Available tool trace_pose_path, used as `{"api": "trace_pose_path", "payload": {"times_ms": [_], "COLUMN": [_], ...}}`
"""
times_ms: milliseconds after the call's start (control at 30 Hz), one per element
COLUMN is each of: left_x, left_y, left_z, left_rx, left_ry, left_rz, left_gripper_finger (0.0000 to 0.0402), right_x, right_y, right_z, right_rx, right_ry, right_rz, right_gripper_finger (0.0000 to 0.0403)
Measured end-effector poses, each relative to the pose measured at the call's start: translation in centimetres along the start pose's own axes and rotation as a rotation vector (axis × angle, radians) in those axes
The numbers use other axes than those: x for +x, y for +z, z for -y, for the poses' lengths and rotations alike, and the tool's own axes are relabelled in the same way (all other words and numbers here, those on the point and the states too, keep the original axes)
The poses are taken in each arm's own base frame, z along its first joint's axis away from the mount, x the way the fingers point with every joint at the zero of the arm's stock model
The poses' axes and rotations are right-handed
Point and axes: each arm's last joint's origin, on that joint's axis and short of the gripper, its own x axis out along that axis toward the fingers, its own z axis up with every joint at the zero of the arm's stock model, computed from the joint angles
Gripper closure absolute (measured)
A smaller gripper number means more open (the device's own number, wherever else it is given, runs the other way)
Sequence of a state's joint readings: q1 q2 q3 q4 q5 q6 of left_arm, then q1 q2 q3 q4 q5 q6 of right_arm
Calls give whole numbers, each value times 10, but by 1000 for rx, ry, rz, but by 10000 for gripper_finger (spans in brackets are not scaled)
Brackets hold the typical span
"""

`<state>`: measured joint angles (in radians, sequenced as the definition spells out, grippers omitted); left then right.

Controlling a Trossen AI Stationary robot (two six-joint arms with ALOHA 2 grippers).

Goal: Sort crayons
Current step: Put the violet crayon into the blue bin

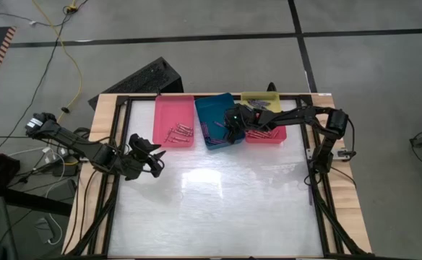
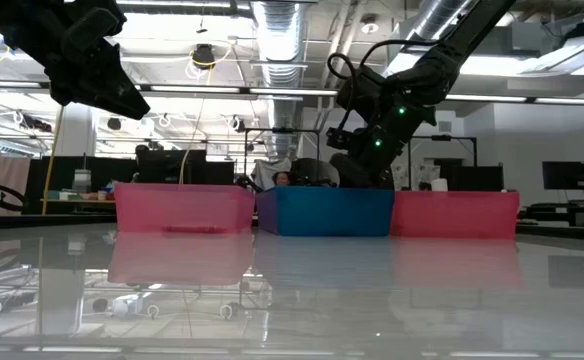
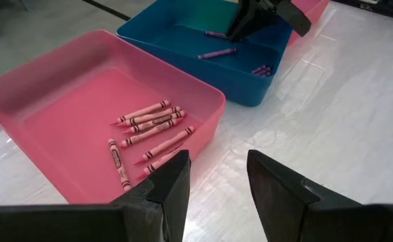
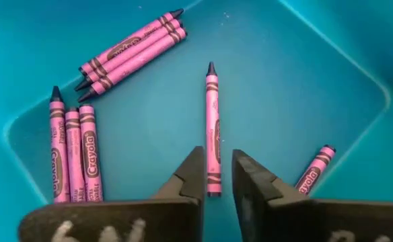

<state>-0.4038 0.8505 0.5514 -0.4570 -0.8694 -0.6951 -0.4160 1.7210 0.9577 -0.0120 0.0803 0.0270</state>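
My right gripper (image 4: 218,158) hangs inside the teal tray (image 1: 212,115), pointing slantwise down, its fingers a little apart. A purple crayon (image 4: 212,128) lies flat on the tray floor, and its near end lies below the fingertips. Several more purple crayons (image 4: 75,154) lie around it on the same floor. My left gripper (image 3: 217,168) stands open above the bare table beside the pink tray (image 3: 203,107), which holds several pink crayons (image 3: 149,128). From the low view my right gripper (image 2: 357,170) dips behind the teal tray's wall. My right gripper has the crayon's near end (image 4: 214,185) below the narrow gap between its fingers, coming slantwise from above and pointing along the crayon. The crayon rests on the tray floor. Neither finger touches it.
Along the table's far edge the trays stand in a row: pink, teal, then another pink one (image 1: 267,137), with a yellow tray (image 1: 263,96) holding dark crayons behind it. The glossy tabletop (image 1: 218,202) in front of them is free.
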Motion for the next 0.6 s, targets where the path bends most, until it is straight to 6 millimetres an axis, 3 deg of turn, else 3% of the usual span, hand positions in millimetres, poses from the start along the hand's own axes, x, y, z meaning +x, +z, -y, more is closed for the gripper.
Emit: {"api": "trace_pose_path", "payload": {"times_ms": [167, 333, 467, 600], "left_x": [0, 0, 0, 0], "left_y": [0, 0, 0, 0], "left_z": [0, 0, 0, 0], "left_rx": [-1, -1, -1, 3], "left_ry": [0, 0, 0, 0], "left_rz": [0, 0, 0, 0], "left_gripper_finger": [262, 262, 262, 262], "right_x": [-1, -9, -27, -59], "right_y": [3, 29, 61, 85], "right_z": [0, -4, -10, -20], "right_rx": [1, -7, -30, -3], "right_ry": [0, 9, 23, 36], "right_rz": [9, 24, -19, -182], "right_gripper_finger": [310, 300, 300, 300]}}
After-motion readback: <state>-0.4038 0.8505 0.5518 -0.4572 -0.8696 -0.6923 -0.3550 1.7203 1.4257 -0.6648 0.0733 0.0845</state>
